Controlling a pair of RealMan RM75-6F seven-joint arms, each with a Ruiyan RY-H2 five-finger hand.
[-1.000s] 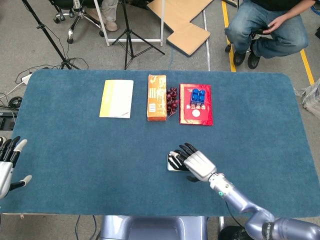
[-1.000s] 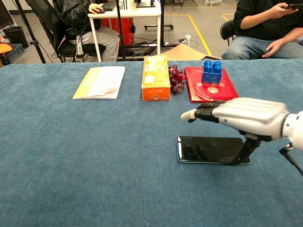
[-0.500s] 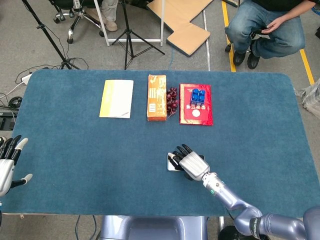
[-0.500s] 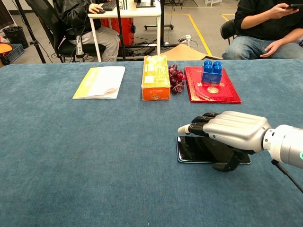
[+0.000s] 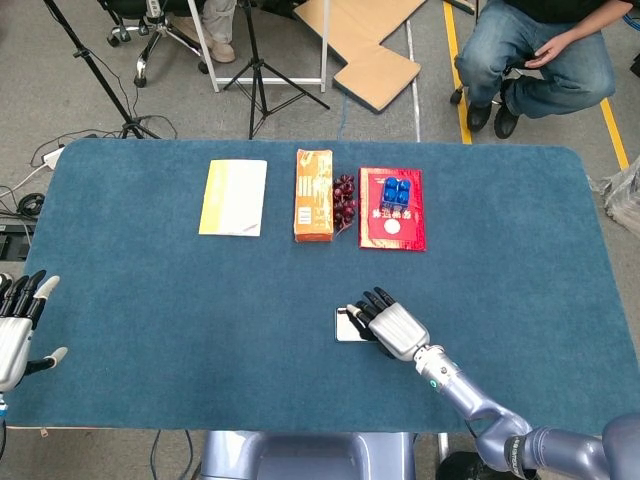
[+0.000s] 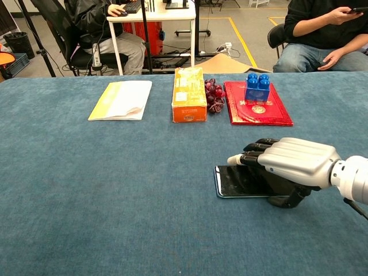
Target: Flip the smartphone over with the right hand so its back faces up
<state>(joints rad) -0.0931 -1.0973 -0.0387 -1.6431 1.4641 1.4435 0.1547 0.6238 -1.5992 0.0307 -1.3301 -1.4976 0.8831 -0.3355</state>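
Note:
The smartphone (image 6: 238,181) lies flat on the blue tablecloth, its dark glass screen facing up; in the head view the smartphone (image 5: 346,325) shows near the table's front middle. My right hand (image 6: 289,165) lies low over the phone's right half, fingers stretched out to the left across the screen and the thumb (image 6: 286,200) down at the phone's near right edge. From the head view my right hand (image 5: 392,328) hides most of the phone. My left hand (image 5: 17,335) hovers at the table's front left edge, fingers apart and holding nothing.
Along the far side lie a yellow-white booklet (image 6: 121,99), an orange box (image 6: 189,95), a bunch of dark grapes (image 6: 214,95) and a red folder (image 6: 259,113) bearing blue blocks (image 6: 258,87). People sit beyond the far edge.
My right hand has come down onto the phone and then slid a little to the right. The phone has stayed flat in place. The left hand has barely moved.

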